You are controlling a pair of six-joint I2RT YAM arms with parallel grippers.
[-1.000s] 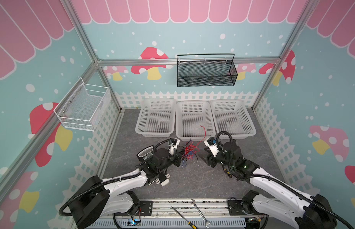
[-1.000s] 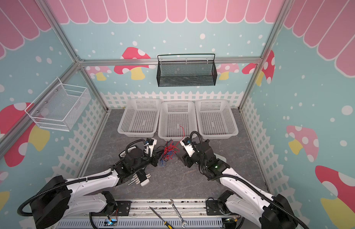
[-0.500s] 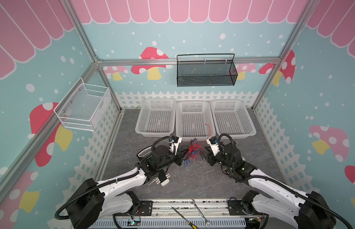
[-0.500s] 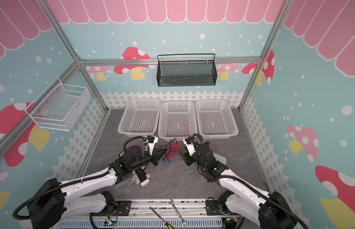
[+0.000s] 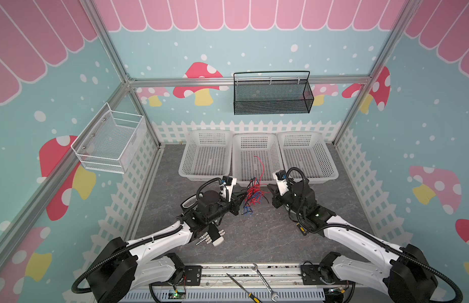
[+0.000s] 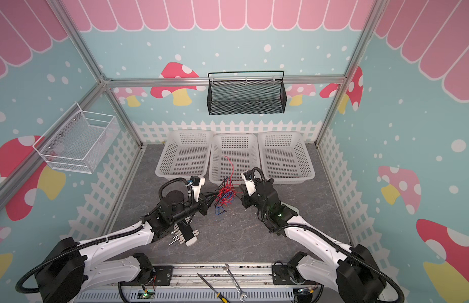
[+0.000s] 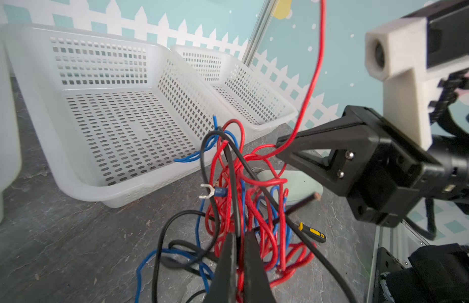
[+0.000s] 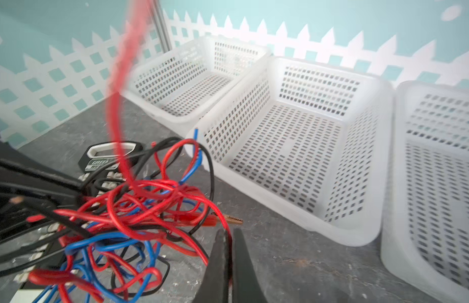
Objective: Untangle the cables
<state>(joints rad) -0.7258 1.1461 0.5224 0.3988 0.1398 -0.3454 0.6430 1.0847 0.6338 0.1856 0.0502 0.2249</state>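
Observation:
The cables (image 5: 253, 195) are one knot of thin red, blue and black wires, hanging between my two grippers in front of the middle basket in both top views. My left gripper (image 7: 238, 237) is shut on black and red strands at the knot's left side (image 6: 214, 196). At the knot's right side, my right gripper (image 8: 229, 232) is shut on a red strand (image 5: 268, 186). One red cable end (image 5: 261, 165) arcs up over the middle basket. Blue loops (image 6: 220, 208) sag to the table.
Three white perforated baskets (image 5: 255, 137) stand in a row at the back. A small yellow-and-black screwdriver (image 7: 312, 232) and a white terminal strip (image 5: 211, 237) lie on the grey table. A black mesh basket (image 5: 272, 94) and a white wire basket (image 5: 110, 141) hang on the walls.
My right gripper moved in to the knot's right side and closed on a red strand. The left gripper stayed shut on the cables, rising slightly.

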